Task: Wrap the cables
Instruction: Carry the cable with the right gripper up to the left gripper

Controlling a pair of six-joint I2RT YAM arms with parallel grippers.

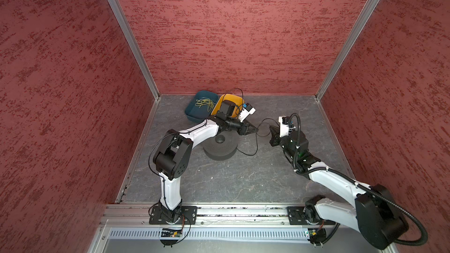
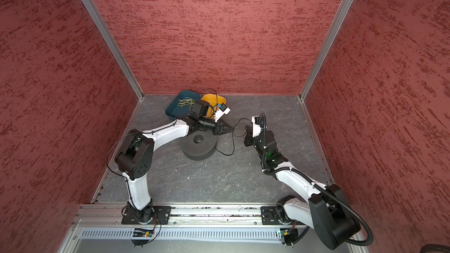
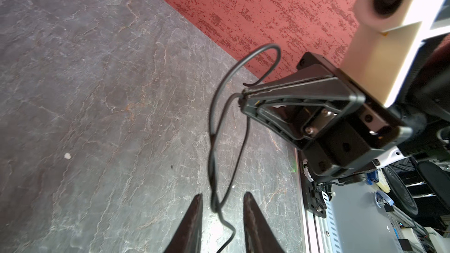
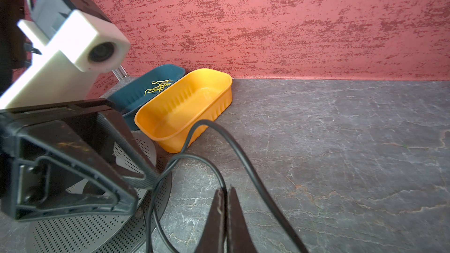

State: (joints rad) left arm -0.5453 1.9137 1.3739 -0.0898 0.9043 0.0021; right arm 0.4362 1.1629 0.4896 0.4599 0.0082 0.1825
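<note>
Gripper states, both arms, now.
Left gripper: open, straddling the black cable, not clamping it.
Right gripper: shut on the black cable at its tips.

Both top views look down from high above the near edge, far off, and show the whole gray floor [image 1: 219, 178], the red walls [image 1: 231, 32] and both arms [image 1: 170, 191]. Each wrist camera rides low on its own arm. The left one faces the right gripper [image 3: 243, 94] up close, the right one the left gripper [image 4: 145, 191]. Both see the cable [image 3: 211, 166].

Cable [image 3: 212, 142] within parted left end effector [image 3: 223, 194]
</note>
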